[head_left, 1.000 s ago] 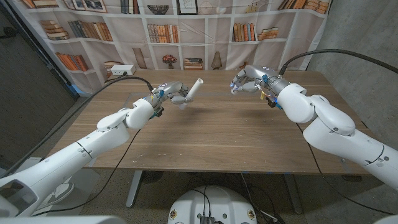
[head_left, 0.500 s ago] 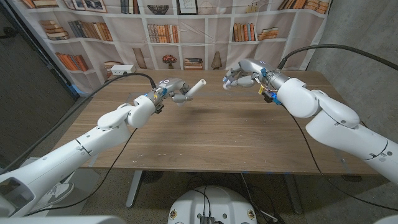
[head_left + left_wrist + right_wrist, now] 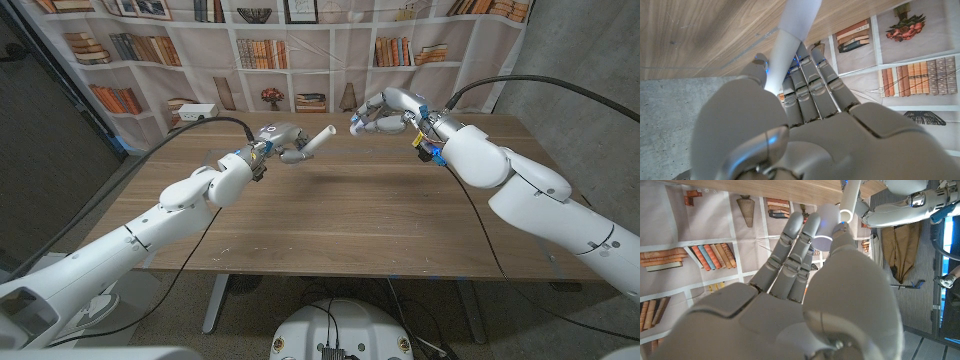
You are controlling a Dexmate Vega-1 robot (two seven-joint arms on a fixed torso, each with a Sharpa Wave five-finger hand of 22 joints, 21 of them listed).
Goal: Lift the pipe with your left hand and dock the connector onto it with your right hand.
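The left robot hand (image 3: 278, 139) grips the pipe (image 3: 315, 141) above the desk (image 3: 350, 215), the right robot hand (image 3: 378, 113) holds the connector (image 3: 824, 226) near its free end, so docking needs careful alignment next.

brown wood-grain rectangular table (image 3: 340, 215) on a metal frame, a white box at its back left corner and cables trailing across its left and right edges
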